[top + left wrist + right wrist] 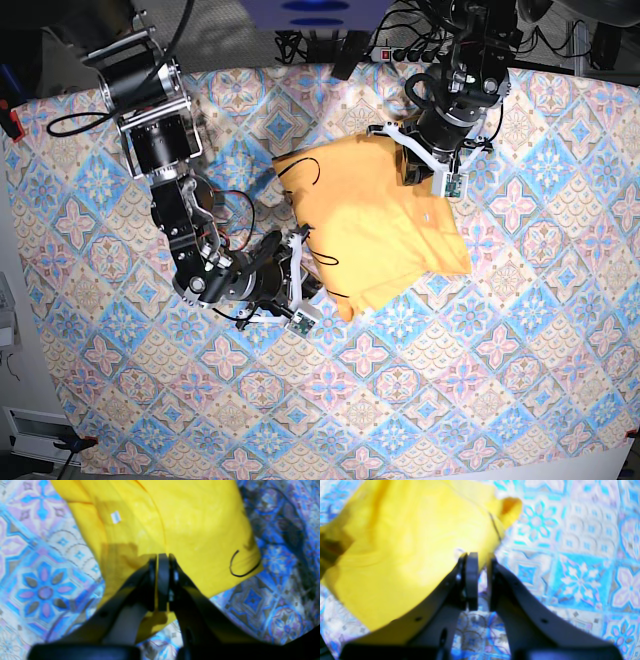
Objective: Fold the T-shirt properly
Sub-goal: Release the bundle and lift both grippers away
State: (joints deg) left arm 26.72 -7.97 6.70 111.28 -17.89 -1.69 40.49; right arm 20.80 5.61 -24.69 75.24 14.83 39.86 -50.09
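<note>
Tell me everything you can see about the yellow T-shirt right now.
The yellow-orange soft fabric T-shirt lies partly folded and rumpled on the blue-pink tile-patterned cloth, thin black script showing near one edge. The left gripper is shut and empty above it, near its edge; the right gripper sits at the opposite edge, jaws slightly apart.

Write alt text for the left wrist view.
The left gripper is shut and empty above the yellow T-shirt, which lies on a blue-pink patterned cloth. A black curved line marks the shirt's right edge.
</note>
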